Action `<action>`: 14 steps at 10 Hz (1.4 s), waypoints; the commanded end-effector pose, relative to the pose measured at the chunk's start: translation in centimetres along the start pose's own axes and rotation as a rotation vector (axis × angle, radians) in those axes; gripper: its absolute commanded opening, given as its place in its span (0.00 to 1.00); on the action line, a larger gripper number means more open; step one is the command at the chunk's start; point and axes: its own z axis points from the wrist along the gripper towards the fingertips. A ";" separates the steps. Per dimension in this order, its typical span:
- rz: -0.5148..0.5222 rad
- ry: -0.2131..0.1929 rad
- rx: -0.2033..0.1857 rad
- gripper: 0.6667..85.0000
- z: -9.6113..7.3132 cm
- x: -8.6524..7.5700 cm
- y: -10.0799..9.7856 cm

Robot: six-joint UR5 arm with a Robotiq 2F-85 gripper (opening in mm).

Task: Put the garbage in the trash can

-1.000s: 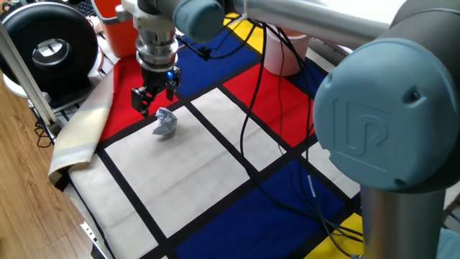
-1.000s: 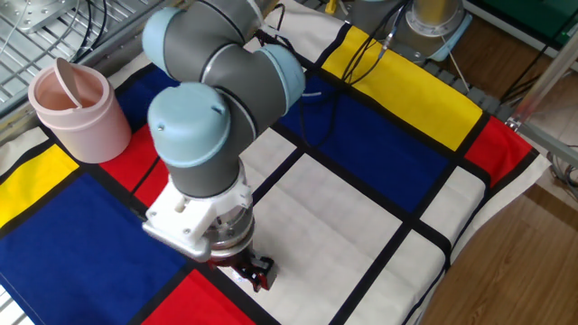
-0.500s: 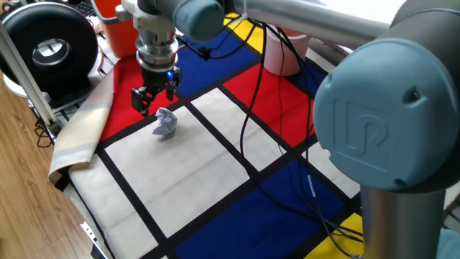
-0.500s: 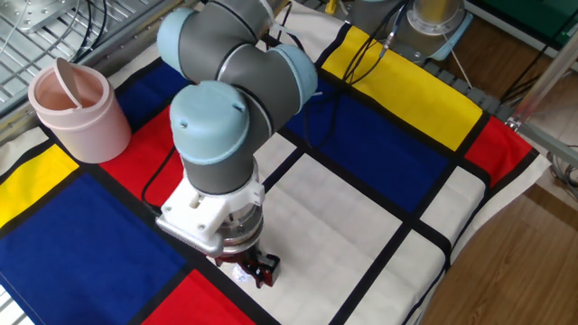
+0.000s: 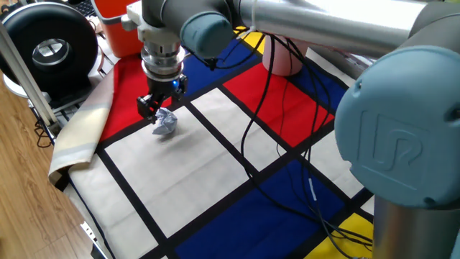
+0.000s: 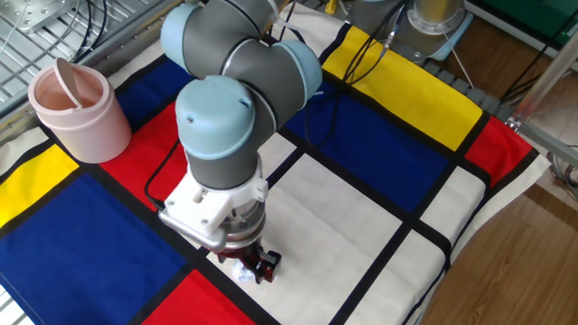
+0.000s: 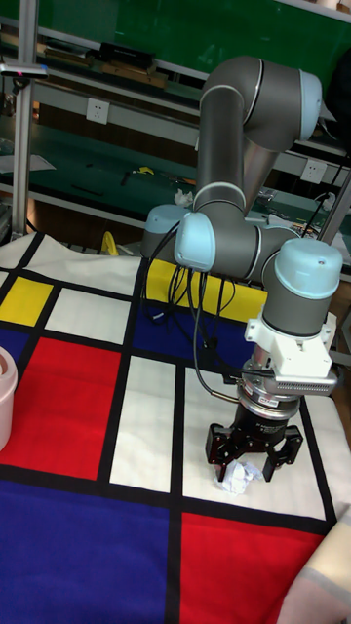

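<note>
The hand has come down, its fingers wide open on both sides of the garbage, holding nothing yet, so grabbing comes next.

A cloth of red, blue, yellow and white blocks covers the table. Wood floor beside it; green wall behind metal shelving.

We see the trash can cut by the tall view's left edge, and in one fixed view mostly behind the arm. The garbage peeks from beneath the gripper; its finger gap stays hidden.
</note>
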 end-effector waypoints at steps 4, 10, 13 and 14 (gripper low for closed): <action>0.022 -0.011 0.044 0.55 0.4 0.9 -1.0; 0.079 0.003 0.102 0.00 -0.7 0.3 -2.6; 0.024 0.054 0.119 0.00 -3.6 0.0 -4.8; -0.005 0.067 0.123 0.00 -5.0 -0.2 -5.9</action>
